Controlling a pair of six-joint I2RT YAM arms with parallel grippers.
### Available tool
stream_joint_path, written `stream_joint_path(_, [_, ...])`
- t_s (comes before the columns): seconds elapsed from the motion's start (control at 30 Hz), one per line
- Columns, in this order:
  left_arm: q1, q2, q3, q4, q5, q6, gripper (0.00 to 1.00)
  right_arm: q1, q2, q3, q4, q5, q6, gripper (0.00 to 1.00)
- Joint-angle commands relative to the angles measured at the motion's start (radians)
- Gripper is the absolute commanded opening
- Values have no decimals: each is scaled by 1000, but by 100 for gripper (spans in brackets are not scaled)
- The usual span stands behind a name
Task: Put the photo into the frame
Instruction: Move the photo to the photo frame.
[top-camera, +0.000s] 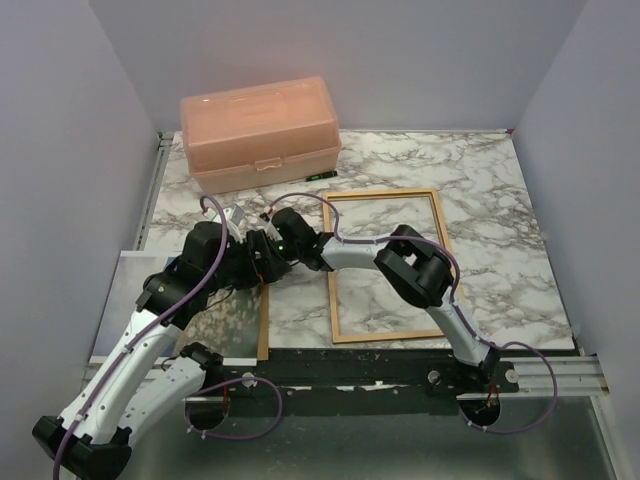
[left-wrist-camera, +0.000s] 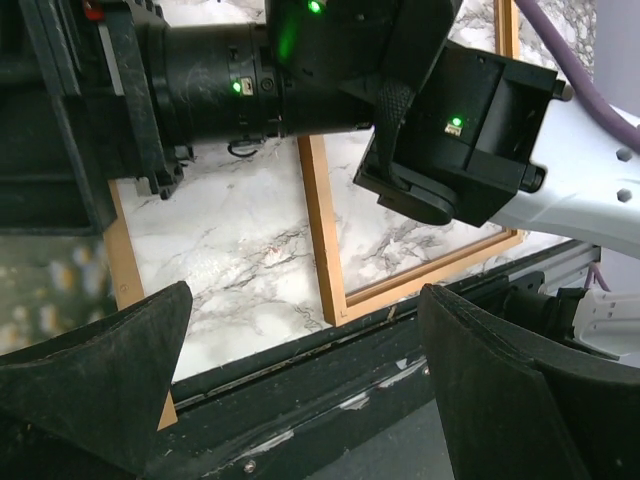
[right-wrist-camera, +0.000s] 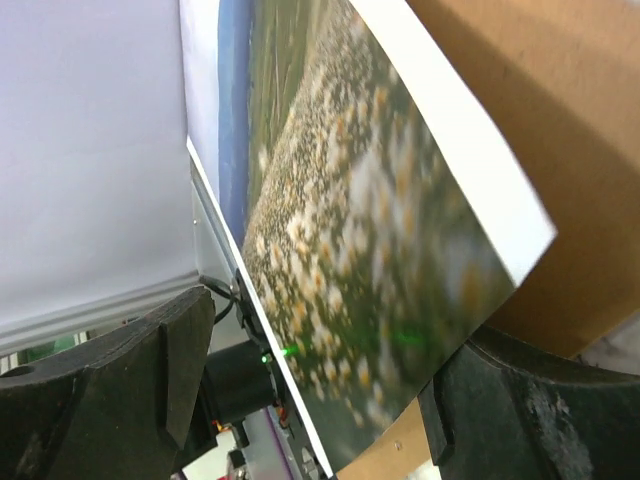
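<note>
The photo lies at the table's left under my left arm, on the brown backing board. In the right wrist view its flowery meadow and white border fill the space between my wide-open fingers, tilted, with the board behind it. My right gripper is open around the photo's corner; its pads stand apart from the paper. The orange-brown frame lies flat at centre right, empty, marble showing through. My left gripper is open and empty, raised near the frame's near left corner. Both grippers meet beside the board.
A pink plastic box stands at the back left. The black rail runs along the table's near edge. The right arm's wrist hangs close below the left gripper. Grey walls close in the sides.
</note>
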Motion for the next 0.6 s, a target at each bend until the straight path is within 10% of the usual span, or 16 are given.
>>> stream_joint_path(0.0, [9, -25, 34, -11, 15, 15, 98, 18, -34, -82, 18, -33, 39, 82])
stream_joint_path(0.3, [11, -58, 50, -26, 15, 7, 99, 21, -30, -104, 25, 13, 31, 70])
stream_joint_path(0.47, [11, -66, 55, -34, 19, 2, 99, 21, -70, -127, -13, 72, 4, 19])
stream_joint_path(0.57, [12, -70, 62, -33, 23, 2, 99, 19, -127, -156, -54, 133, -24, 4])
